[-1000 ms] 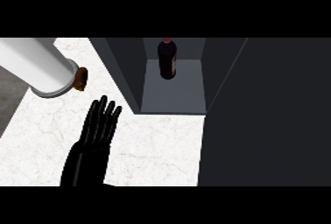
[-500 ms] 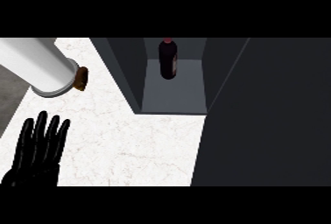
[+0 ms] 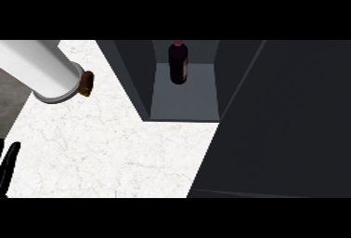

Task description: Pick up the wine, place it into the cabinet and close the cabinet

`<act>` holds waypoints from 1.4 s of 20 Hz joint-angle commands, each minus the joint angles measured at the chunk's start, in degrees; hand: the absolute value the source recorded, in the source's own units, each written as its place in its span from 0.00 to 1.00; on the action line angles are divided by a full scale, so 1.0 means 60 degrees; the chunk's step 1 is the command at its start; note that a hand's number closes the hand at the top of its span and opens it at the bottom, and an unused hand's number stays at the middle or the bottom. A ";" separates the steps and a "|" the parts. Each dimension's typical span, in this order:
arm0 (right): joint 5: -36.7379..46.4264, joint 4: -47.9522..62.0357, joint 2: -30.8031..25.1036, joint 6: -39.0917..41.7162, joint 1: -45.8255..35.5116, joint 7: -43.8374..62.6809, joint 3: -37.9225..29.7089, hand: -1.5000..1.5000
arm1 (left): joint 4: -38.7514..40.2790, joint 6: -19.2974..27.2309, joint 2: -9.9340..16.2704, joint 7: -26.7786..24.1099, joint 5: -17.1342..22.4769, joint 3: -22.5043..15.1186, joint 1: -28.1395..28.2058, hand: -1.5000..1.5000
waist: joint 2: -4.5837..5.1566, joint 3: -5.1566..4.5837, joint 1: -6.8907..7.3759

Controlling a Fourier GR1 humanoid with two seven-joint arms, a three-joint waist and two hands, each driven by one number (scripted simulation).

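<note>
- Standing upright inside the dark grey open cabinet point(image 3: 184, 100), the dark glass wine bottle point(image 3: 178, 62) is stowed, far beyond the fingers.
- Left hand point(image 3: 8, 167) at the white marble desk point(image 3: 116, 148) edge; finger state cannot be told.

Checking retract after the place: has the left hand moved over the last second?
Yes. The left hand has pulled back down and left, away from the cabinet opening; only a sliver shows at the view's left edge. The wine stands inside.

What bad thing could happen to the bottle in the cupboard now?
The wine bottle already stands upright deep in the cabinet, which looks open, so closing is what remains. A hard shove on the big dark door panel might shake the tall, narrow bottle over. Only a sliver of the left hand shows at the edge, so reaching the door could go astray.
</note>
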 commanded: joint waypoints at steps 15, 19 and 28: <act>0.1908 0.3911 0.0318 -0.5531 -0.7182 0.0993 0.1809 1.00 | 0.0114 -0.3259 0.0571 0.0498 0.1604 0.3527 0.2098 0.00 | 0.0025 0.0001 0.0135; 0.1373 0.5404 0.0320 -0.5456 -0.8147 0.0216 0.0812 1.00 | 0.0528 -0.3651 0.0465 0.0854 0.1965 0.3998 0.1607 0.00 | 0.0055 0.0009 0.0047; 0.0929 0.9351 0.0321 -0.4510 -0.9478 -0.1958 -0.1092 1.00 | 0.0785 -0.4042 0.0354 0.1636 0.1908 0.4360 0.1365 0.00 | 0.0120 0.0009 0.0041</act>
